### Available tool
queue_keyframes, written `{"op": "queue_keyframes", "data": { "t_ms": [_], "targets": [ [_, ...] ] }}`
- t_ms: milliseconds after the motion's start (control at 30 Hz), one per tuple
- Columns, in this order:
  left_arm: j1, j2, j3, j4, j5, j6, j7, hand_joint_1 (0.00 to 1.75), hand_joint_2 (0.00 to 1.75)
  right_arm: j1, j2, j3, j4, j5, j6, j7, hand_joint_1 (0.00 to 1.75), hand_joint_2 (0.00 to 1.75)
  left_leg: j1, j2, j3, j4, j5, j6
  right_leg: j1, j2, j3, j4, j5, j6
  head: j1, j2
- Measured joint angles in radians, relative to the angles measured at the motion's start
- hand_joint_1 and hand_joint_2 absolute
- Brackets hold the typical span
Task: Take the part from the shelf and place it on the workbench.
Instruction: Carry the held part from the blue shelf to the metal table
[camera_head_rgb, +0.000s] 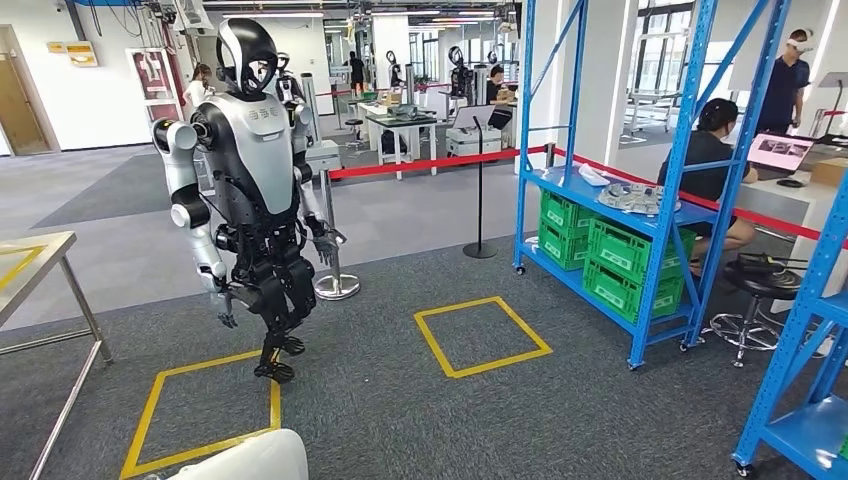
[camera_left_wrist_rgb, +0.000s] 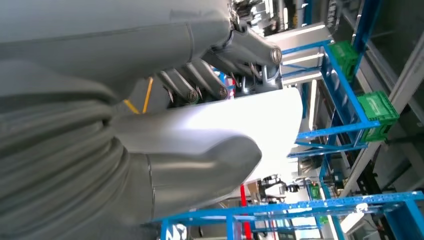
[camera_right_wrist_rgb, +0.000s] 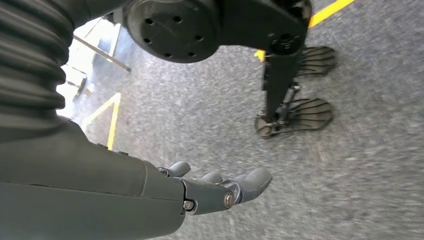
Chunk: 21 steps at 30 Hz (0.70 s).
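The part (camera_head_rgb: 632, 197), a pale round metal piece, lies on the upper blue board of the shelf (camera_head_rgb: 600, 190) at the far right, above 4 green crates (camera_head_rgb: 612, 257). Beside the shelf a seated person (camera_head_rgb: 712, 165) works at a laptop. Between here and the shelf lies a yellow floor square (camera_head_rgb: 482, 336); another humanoid robot (camera_head_rgb: 250, 180) stands at the left, and the steel table (camera_head_rgb: 30, 265) sits at the far left edge. The left hand (camera_left_wrist_rgb: 200, 150) is held up in front, grasp unclear. The right hand (camera_right_wrist_rgb: 220, 187) hangs empty over the carpet, fingers loosely curled apart. Likely risks: walking into the shelf upright, or clipping the other robot when turning towards the table.
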Motion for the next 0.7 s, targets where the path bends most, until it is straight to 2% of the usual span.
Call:
{"op": "queue_keyframes", "data": {
  "t_ms": [33,67,100,133,167,200,267,300,333,367,400,433,500,533,567,600,633,667,700],
  "targets": [
    [-0.009,0.004,0.004,0.000,-0.004,0.007,-0.005,1.75,1.75,0.001,0.001,-0.001,0.000,-0.001,-0.001,-0.001,0.00,1.75,-0.001,0.032,-0.027,0.059,-0.033,-0.002,0.003,-0.013,0.000,0.000,0.000,-0.005,-0.002,0.000],
    [-0.015,0.008,0.009,0.000,-0.007,0.013,-0.008,1.75,1.75,0.002,0.003,-0.002,0.000,-0.001,-0.001,-0.001,0.00,1.75,-0.001,0.048,-0.058,0.126,-0.065,-0.004,0.006,-0.027,-0.001,0.000,-0.001,-0.008,-0.002,0.000],
    [-0.019,0.011,0.014,0.000,-0.009,0.020,-0.011,1.75,1.75,0.003,0.004,-0.002,0.000,-0.001,-0.002,0.000,0.00,1.75,-0.001,0.055,-0.082,0.180,-0.085,-0.004,0.009,-0.042,-0.002,0.000,-0.002,-0.010,-0.002,0.000],
    [-0.019,0.016,0.021,-0.001,-0.013,0.027,-0.014,1.75,1.75,0.004,0.007,-0.003,0.000,-0.001,-0.002,-0.001,0.00,1.75,-0.001,0.057,-0.092,0.205,-0.088,-0.003,0.012,-0.056,-0.002,0.000,-0.003,-0.012,-0.003,0.000],
    [-0.016,0.021,0.030,-0.005,-0.016,0.035,-0.019,1.75,1.75,0.003,0.010,-0.003,0.000,0.000,-0.002,-0.001,0.00,1.75,-0.002,0.060,-0.082,0.192,-0.073,-0.001,0.014,-0.070,-0.001,0.000,-0.004,-0.013,-0.003,0.000],
    [-0.011,0.028,0.043,-0.013,-0.020,0.042,-0.026,1.75,1.75,0.001,0.014,-0.003,0.000,0.001,-0.002,-0.003,0.00,1.75,-0.003,0.067,-0.054,0.143,-0.044,0.003,0.016,-0.082,0.000,0.000,-0.005,-0.014,-0.003,0.000],
    [0.005,0.044,0.074,-0.040,-0.027,0.052,-0.038,1.75,1.75,0.000,0.022,-0.003,0.000,0.005,-0.002,-0.010,0.00,1.75,-0.016,0.120,0.018,0.008,0.008,0.019,0.021,-0.103,0.006,0.001,-0.010,-0.012,-0.003,0.000],
    [0.014,0.051,0.091,-0.054,-0.030,0.055,-0.043,1.75,1.75,0.001,0.025,-0.003,0.000,0.008,-0.001,-0.013,0.00,1.75,-0.023,0.142,0.041,-0.038,0.021,0.027,0.023,-0.114,0.008,0.001,-0.012,-0.009,-0.003,0.000],
    [0.023,0.057,0.106,-0.068,-0.032,0.057,-0.047,1.75,1.75,0.001,0.028,-0.003,0.000,0.009,-0.001,-0.014,0.00,1.75,-0.029,0.156,0.051,-0.062,0.024,0.034,0.024,-0.125,0.009,0.001,-0.015,-0.005,-0.003,0.000],
    [0.034,0.060,0.120,-0.080,-0.035,0.061,-0.049,1.75,1.75,0.001,0.030,-0.003,0.000,0.011,0.000,-0.014,0.00,1.75,-0.033,0.149,0.049,-0.065,0.024,0.038,0.025,-0.137,0.012,0.001,-0.017,-0.001,-0.002,0.000],
    [0.047,0.064,0.133,-0.094,-0.039,0.065,-0.052,1.75,1.75,0.000,0.031,-0.003,0.000,0.014,0.000,-0.011,0.00,1.75,-0.031,0.133,0.051,-0.069,0.027,0.042,0.025,-0.150,0.014,-0.001,-0.019,0.004,-0.002,0.000],
    [0.063,0.066,0.146,-0.108,-0.044,0.070,-0.054,1.75,1.75,-0.001,0.033,-0.003,0.000,0.016,0.000,-0.007,0.00,1.75,-0.028,0.119,0.054,-0.074,0.031,0.045,0.024,-0.145,0.017,0.002,-0.024,0.010,-0.002,0.000],
    [0.086,0.066,0.172,-0.139,-0.051,0.075,-0.058,1.75,1.75,-0.003,0.035,-0.003,0.000,0.018,0.000,0.000,0.00,1.75,-0.018,0.092,0.061,-0.084,0.041,0.053,0.021,-0.090,-0.001,0.051,-0.056,0.022,-0.001,0.000],
    [0.094,0.064,0.183,-0.152,-0.053,0.075,-0.059,1.75,1.75,-0.003,0.035,-0.003,0.000,0.018,0.000,0.002,0.00,1.75,-0.015,0.079,0.060,-0.086,0.044,0.055,0.017,-0.052,-0.025,0.104,-0.082,0.027,0.001,0.000],
    [0.100,0.061,0.194,-0.164,-0.054,0.075,-0.060,1.75,1.75,-0.001,0.035,-0.003,0.000,0.018,0.001,0.003,0.00,1.75,-0.012,0.064,0.059,-0.086,0.045,0.058,0.015,-0.027,-0.056,0.167,-0.112,0.030,0.002,0.000],
    [0.107,0.058,0.206,-0.173,-0.054,0.075,-0.060,1.75,1.75,0.000,0.035,-0.003,0.000,0.019,0.001,0.003,0.00,1.75,-0.011,0.048,0.057,-0.085,0.045,0.059,0.012,-0.018,-0.087,0.226,-0.131,0.033,0.003,0.000],
    [0.113,0.055,0.218,-0.182,-0.053,0.075,-0.060,1.75,1.75,0.002,0.035,-0.003,0.000,0.020,0.001,0.003,0.00,1.75,-0.009,0.032,0.056,-0.083,0.045,0.058,0.010,-0.014,-0.108,0.262,-0.136,0.036,0.003,0.000],
    [0.118,0.053,0.229,-0.188,-0.053,0.075,-0.061,1.75,1.75,0.003,0.034,-0.003,0.000,0.020,0.001,0.002,0.00,1.75,-0.007,0.016,0.055,-0.080,0.045,0.057,0.007,-0.012,-0.113,0.263,-0.123,0.039,0.004,0.000],
    [0.121,0.052,0.239,-0.194,-0.053,0.075,-0.060,1.75,1.75,0.002,0.034,-0.003,0.000,0.020,0.001,0.002,0.00,1.75,-0.004,-0.001,0.054,-0.076,0.044,0.053,0.003,-0.008,-0.097,0.224,-0.092,0.042,0.004,0.000]
  ]
}}
